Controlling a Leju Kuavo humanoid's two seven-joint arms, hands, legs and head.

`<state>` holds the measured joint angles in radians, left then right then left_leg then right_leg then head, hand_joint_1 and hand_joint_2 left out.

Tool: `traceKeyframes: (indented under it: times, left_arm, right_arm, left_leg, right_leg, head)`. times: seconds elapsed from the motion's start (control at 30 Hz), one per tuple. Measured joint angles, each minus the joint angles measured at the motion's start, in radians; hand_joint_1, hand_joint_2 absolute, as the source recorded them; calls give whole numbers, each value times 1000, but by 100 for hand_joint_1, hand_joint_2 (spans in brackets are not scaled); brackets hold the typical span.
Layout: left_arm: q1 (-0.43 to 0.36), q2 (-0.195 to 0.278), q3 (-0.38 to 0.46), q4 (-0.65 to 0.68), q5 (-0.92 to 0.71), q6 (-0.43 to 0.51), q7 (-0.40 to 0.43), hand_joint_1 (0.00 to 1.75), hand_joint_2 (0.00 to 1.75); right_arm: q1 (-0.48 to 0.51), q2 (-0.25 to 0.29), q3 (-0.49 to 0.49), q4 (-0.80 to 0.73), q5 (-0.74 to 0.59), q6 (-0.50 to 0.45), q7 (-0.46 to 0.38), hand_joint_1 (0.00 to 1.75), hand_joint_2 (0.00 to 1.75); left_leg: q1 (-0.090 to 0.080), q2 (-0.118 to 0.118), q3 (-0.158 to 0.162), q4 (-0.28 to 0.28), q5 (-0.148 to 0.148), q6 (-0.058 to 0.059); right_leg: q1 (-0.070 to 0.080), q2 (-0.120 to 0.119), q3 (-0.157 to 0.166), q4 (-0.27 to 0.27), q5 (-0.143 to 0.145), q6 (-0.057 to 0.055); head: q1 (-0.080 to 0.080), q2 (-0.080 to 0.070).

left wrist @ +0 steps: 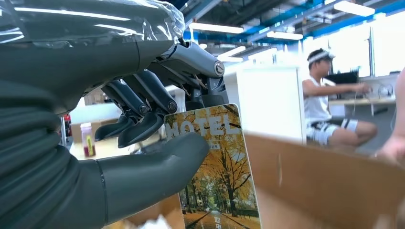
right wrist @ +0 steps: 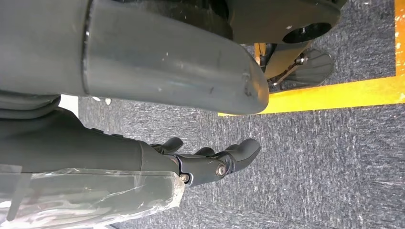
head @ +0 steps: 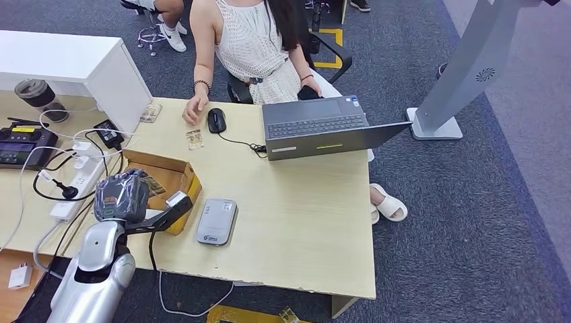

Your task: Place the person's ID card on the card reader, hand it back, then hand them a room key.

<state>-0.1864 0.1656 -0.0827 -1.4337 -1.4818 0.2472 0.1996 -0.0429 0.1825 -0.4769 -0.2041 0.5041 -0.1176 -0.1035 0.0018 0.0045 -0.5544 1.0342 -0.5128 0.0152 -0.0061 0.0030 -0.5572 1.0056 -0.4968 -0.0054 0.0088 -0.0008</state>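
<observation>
In the left wrist view my left hand [left wrist: 143, 119] pinches a room key card [left wrist: 219, 167], printed with autumn trees and the word HOTEL, between thumb and fingers. From the head view that left hand [head: 121, 195] is over the open cardboard box [head: 176, 167] at the table's left. The grey card reader [head: 217, 221] lies flat beside the box. The ID card [head: 195, 139] lies on the table just in front of the seated person's hand [head: 194, 111]. My right hand [right wrist: 210, 162] hangs over the carpet, its fingers apart and holding nothing.
An open laptop [head: 316, 128] and a black mouse [head: 216, 120] sit at the far side by the person. Power strips and cables [head: 74, 178] and a black controller [head: 23, 145] crowd the left. Another small card [head: 151, 113] lies at the far left corner.
</observation>
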Motion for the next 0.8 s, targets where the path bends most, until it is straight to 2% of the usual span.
traceKeyframes:
  times: [0.27, 0.53, 0.67, 0.8]
  left_arm:
    - [-270, -6, -14, 92, -52, -40, 16, 175, 175]
    - [-588, -12, -99, 294, -75, -119, 45, 175, 175]
    - [-662, -18, -123, 367, -73, -123, 45, 175, 175]
    - [-687, -21, -134, 399, -72, -121, 45, 175, 175]
  right_arm:
    - [-4, 0, -8, 0, 9, 9, -4, 0, 0]
    - [-7, 1, -17, 0, 39, 18, 4, 0, 0]
    - [-8, 2, -24, 0, 39, 20, 4, 0, 0]
    - [-8, 2, -25, 0, 39, 21, 4, 0, 0]
  left_leg:
    - [0, 0, 0, 1, 2, 0]
    - [0, 1, 0, 1, 3, 1]
    - [0, 1, 0, 1, 2, 1]
    - [0, 1, 0, 1, 2, 1]
  right_leg:
    - [0, 0, 0, 0, 2, -1]
    - [0, 1, 0, 0, 3, -1]
    - [0, 1, 0, 1, 2, -1]
    - [0, 1, 0, 1, 2, -1]
  head:
    - [0, 0]
    - [0, 0]
    - [0, 0]
    - [0, 0]
